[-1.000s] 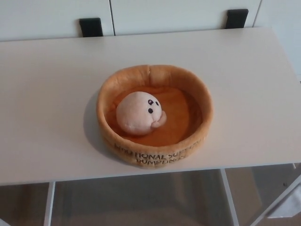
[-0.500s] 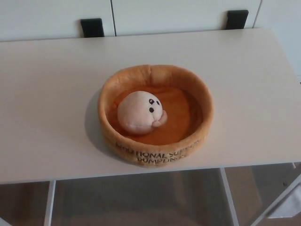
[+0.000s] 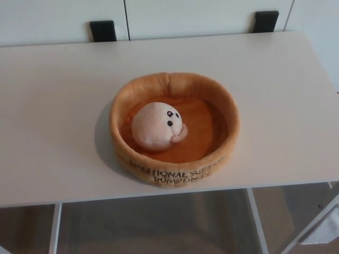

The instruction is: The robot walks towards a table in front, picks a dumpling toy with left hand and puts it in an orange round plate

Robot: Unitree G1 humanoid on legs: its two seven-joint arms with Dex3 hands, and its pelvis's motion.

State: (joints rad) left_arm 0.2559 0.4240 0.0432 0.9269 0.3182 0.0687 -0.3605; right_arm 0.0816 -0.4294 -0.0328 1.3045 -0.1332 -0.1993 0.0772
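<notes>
Fingers: can't tell, no hands showing; dumpling toy [image 3: 157, 126] sits in orange plate [image 3: 175, 84] on table [image 3: 53, 106].

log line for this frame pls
stage: placed | dumpling toy: inside orange plush plate, left of centre | plate: on white table | left hand: not in view | right hand: not in view

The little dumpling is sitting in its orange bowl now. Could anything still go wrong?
Maybe a couple of small things. The orange round plate sits near the front edge of the table, so a bump against the table might nudge it toward that edge. The dumpling toy lies left of the middle, close to the soft wall, so a knock could perhaps roll it about. No robot hand shows, so nothing is holding either one.
</notes>
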